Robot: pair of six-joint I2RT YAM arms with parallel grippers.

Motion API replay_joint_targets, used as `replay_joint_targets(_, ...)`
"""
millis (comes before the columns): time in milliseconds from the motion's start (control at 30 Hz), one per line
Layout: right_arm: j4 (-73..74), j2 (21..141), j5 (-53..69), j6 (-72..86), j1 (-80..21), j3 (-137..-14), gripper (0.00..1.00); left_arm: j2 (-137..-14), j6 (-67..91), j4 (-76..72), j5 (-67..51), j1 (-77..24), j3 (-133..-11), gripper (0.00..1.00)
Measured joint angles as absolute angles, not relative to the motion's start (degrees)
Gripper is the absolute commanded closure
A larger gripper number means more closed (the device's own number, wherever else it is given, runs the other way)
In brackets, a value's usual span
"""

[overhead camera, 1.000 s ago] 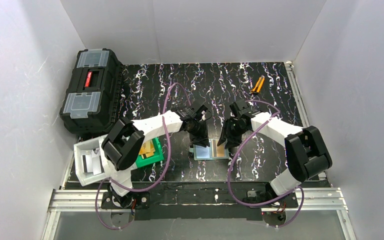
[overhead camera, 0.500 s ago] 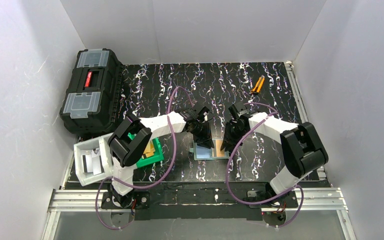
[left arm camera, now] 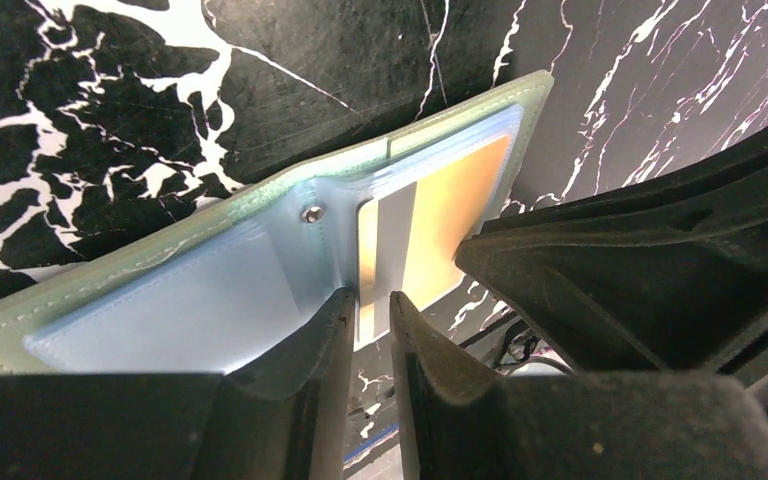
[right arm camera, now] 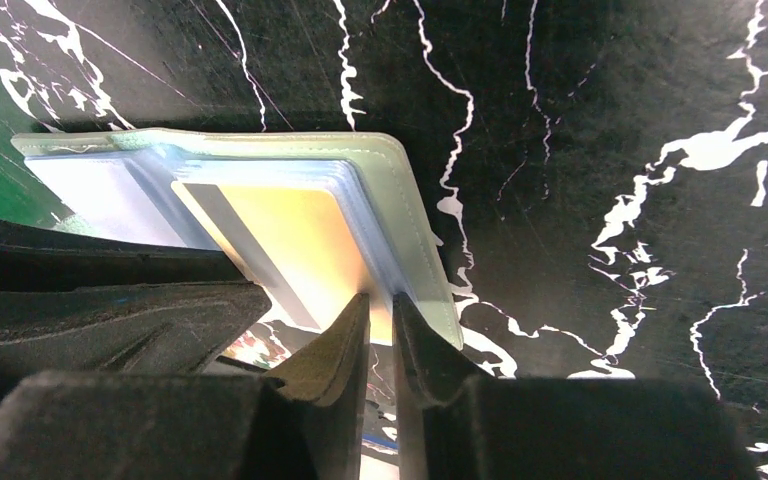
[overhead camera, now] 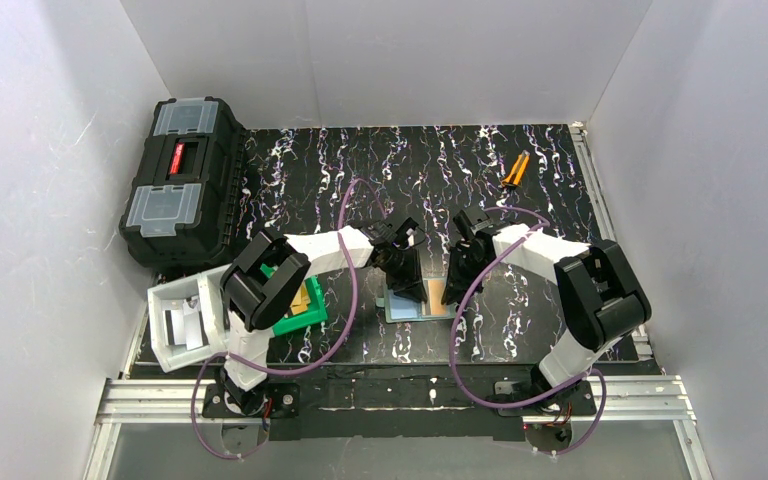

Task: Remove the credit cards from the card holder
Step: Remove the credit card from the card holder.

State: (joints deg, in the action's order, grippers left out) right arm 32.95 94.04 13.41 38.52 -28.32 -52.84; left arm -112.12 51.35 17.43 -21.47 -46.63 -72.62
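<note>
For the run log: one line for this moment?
left pincer: shut on card holder | right pincer: shut on credit card | card holder: open

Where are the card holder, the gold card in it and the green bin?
card holder [right arm camera: 412, 225]: right wrist view, on its grey-green outer edge.
gold card [right arm camera: 295, 235]: right wrist view, on its gold face beside the dark stripe.
green bin [overhead camera: 298, 322]: top view, on its near rim.
</note>
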Motion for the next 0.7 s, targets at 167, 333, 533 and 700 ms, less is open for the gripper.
replay_joint_targets(167, 33.12, 94.26, 13.17, 38.52, -28.64, -53.12, 0.81, -112.12, 52.05, 15.84, -22.39, -46.33, -71.29, 0.83)
replay_joint_targets(333, 33.50, 94.78, 13.17, 38.52, -28.64, -53.54, 0.81, -112.12, 52.21, 15.14, -22.76, -46.22, -70.74, 0.83)
replay_joint_targets(533, 33.82, 95.18, 13.26, 38.54, -28.62, -53.84, 0.82, -112.09, 52.29, 14.44, -23.24, -46.15, -69.89, 0.82)
replay_joint_targets(700, 33.93, 95.35, 13.41, 38.54, -28.60, -53.95, 0.82, -112.07, 52.86, 12.64, -24.58, -45.78, -68.99, 0.83)
